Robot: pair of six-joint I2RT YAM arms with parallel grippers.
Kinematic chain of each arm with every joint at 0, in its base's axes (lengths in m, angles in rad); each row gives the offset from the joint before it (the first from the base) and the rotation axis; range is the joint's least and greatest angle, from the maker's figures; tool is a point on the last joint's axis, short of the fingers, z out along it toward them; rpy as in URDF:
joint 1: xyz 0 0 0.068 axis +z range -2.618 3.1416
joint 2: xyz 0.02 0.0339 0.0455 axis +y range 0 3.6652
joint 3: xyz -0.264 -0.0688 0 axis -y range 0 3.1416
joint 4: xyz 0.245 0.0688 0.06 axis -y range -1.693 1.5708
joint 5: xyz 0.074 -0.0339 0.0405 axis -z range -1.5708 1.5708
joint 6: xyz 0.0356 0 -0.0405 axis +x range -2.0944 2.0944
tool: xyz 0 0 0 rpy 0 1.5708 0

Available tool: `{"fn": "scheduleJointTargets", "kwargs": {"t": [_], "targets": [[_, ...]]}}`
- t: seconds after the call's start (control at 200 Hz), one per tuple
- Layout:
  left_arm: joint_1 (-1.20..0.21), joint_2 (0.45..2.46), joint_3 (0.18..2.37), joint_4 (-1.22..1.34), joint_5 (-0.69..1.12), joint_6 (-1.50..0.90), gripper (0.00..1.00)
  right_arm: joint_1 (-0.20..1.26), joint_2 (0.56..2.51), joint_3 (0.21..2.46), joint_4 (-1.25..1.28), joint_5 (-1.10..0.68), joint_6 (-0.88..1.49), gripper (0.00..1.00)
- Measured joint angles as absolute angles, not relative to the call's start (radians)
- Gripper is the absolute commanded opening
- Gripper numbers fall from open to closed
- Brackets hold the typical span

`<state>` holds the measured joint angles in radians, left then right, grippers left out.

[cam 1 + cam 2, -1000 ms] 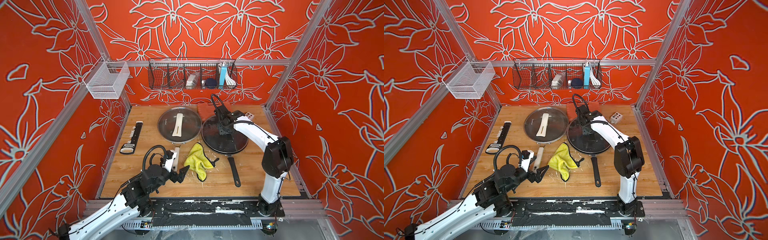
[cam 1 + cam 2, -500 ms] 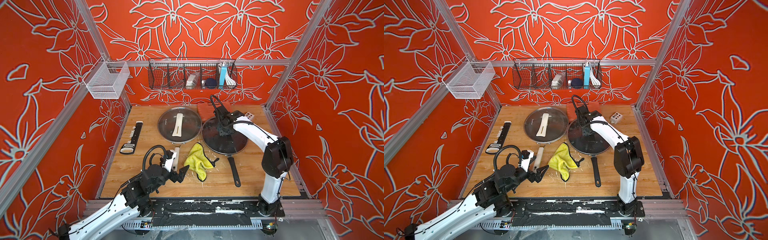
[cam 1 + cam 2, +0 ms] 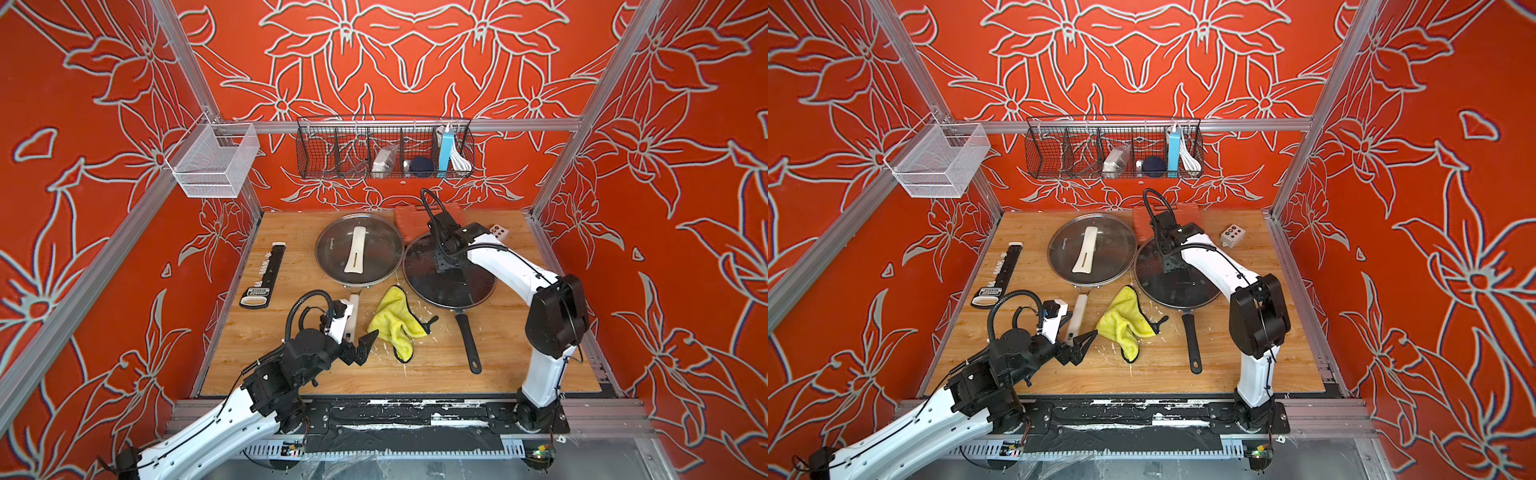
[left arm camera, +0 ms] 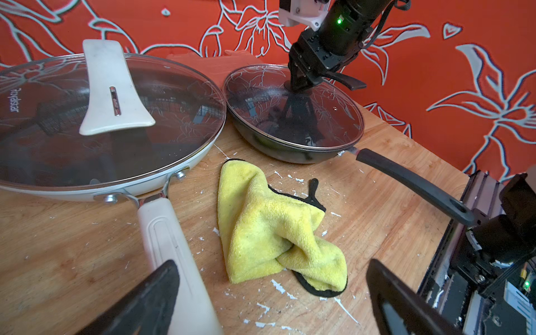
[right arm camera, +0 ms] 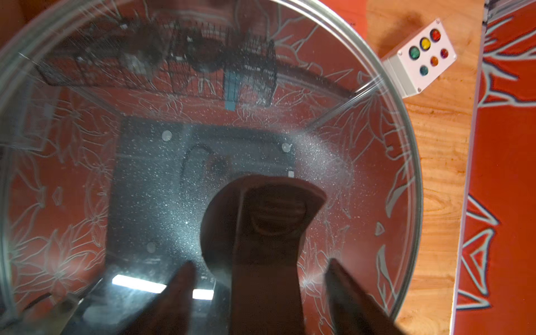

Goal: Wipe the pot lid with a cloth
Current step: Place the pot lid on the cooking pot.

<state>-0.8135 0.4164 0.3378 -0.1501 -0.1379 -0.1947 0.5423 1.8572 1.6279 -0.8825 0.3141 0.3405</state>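
Hardly anything had shifted since a second before: in both top views the arms, the pans and the cloth sat in the same places. The right gripper hung over the middle of the pot lid, the glass one resting on the black pan. In the right wrist view its two fingers stood spread on either side of the dark lid handle, with a gap showing on each side, so it gripped nothing. Fine white specks dotted the glass. The cloth lay crumpled on the wooden table, in front of both pans, between the white pan's handle and the black pan's handle, touched by neither gripper. The left gripper was spread wide and empty, held well above the table, just short of the cloth's near edge and beside the white pan's handle. A small button box stood near the back right corner, apart from the lid
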Motion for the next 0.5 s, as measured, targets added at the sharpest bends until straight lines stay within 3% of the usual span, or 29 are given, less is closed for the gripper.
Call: {"fn": "scheduleJointTargets", "kwargs": {"t": [0.235,0.5], "targets": [[-0.813,0.419,0.338,-0.149,-0.152,-0.194,1.0,0.543,1.737,1.526,-0.789,0.29,0.302,0.98],[-0.81,0.46,0.328,-0.081,-0.191,-0.171,0.98,0.525,1.367,1.119,-0.489,0.228,0.228,0.97]]}}
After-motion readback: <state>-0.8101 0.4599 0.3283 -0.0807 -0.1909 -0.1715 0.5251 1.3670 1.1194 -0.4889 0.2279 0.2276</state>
